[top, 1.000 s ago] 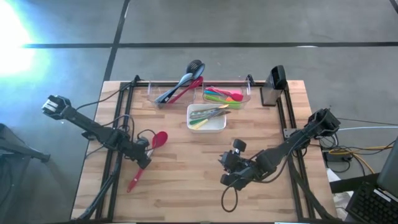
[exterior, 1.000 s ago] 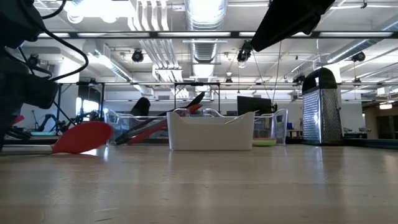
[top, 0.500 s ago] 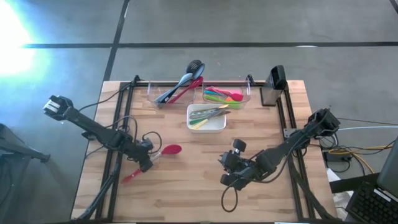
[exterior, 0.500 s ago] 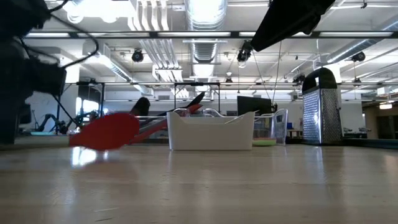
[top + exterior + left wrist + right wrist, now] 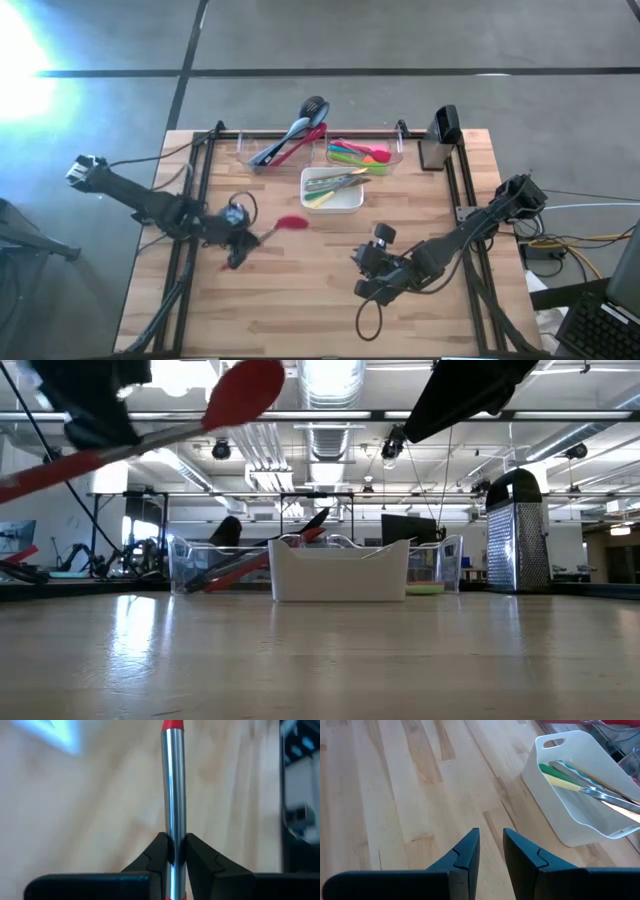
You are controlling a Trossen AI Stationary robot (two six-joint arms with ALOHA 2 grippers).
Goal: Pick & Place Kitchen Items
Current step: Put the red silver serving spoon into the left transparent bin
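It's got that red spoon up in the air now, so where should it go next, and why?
Probably toward the clear bins at the table's far edge. The left end effector is clamped on the red spoon, lifted clear of the wood, and similar utensils already lie there.

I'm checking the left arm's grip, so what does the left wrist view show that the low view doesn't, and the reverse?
Left wrist view only: the left end effector shut on the red spoon's metal handle.
Low view only: the spoon's red bowl raised high above the table, plus the white dish, bins and grater.
Both: the spoon and the wooden table.
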